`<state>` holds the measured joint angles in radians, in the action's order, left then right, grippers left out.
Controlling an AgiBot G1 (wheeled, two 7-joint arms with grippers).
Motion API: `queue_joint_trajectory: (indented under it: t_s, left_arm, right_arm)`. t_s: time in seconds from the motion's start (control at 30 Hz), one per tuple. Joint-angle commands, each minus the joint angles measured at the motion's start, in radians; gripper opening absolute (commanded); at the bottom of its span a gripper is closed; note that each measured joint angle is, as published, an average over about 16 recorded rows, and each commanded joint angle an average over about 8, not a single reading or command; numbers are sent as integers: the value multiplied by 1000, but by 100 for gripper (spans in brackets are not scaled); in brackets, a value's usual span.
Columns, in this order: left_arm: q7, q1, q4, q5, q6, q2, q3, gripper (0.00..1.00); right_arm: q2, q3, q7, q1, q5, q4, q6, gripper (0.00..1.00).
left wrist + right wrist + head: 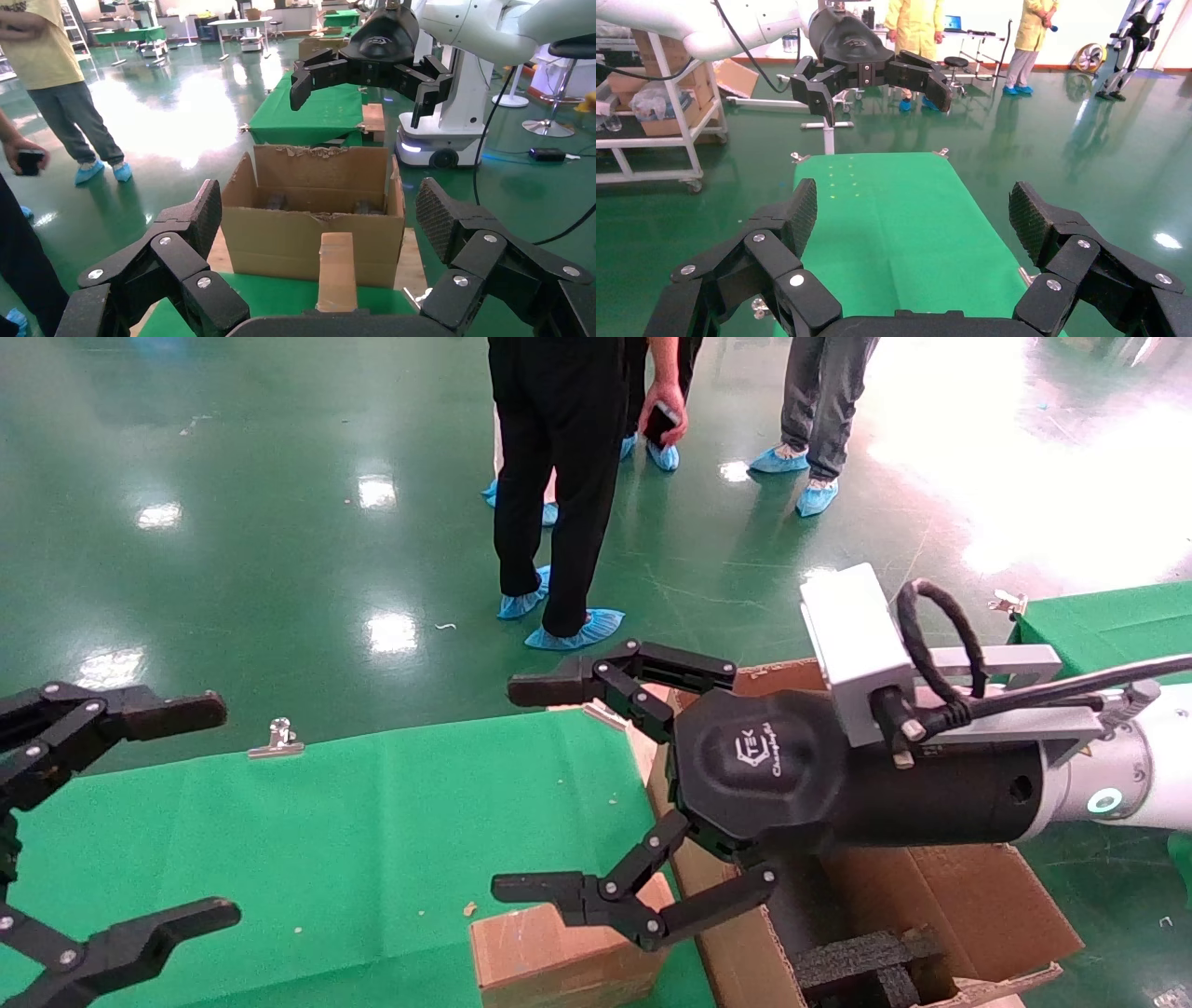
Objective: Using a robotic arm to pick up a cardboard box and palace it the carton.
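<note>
Robotic arm's right gripper (pixel 526 789): held released above cardboard box (pixel 549 957), beside carton (pixel 968 896). Left gripper (pixel 214 812): spread, parked over green table (pixel 354 831).

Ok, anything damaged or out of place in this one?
The carton has a torn, ragged back flap edge. The cardboard box still sits on the green table beside it; both the right gripper and left gripper are open, empty.
</note>
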<state>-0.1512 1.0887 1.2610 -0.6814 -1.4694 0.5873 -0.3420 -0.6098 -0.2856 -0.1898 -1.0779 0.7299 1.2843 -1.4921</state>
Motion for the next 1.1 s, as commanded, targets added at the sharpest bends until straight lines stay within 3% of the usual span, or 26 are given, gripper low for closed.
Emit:
queue_joint_trajectory:
  t_s: [0.03, 0.37, 0.4, 0.63, 0.67, 0.9, 1.1]
  left_arm:
    - [0, 0, 0, 0, 0, 0, 0, 100]
    - [0, 0, 0, 0, 0, 0, 0, 100]
    - [0, 0, 0, 0, 0, 0, 0, 95]
    - [0, 0, 0, 0, 0, 0, 0, 8]
    - [0, 0, 0, 0, 0, 0, 0, 1]
    - [0, 0, 0, 0, 0, 0, 0, 0]
    - [0, 0, 0, 0, 0, 0, 0, 0]
  right_arm:
    - [0, 0, 0, 0, 0, 0, 0, 100]
    - [0, 0, 0, 0, 0, 0, 0, 100]
    - [0, 0, 0, 0, 0, 0, 0, 100]
    - [0, 1, 0, 0, 0, 0, 0, 100]
    - [0, 1, 0, 0, 0, 0, 0, 100]
    - [-3, -16, -2, -3, 28, -3, -4, 100]
    - [-26, -77, -10, -50, 135, -20, -34, 100]
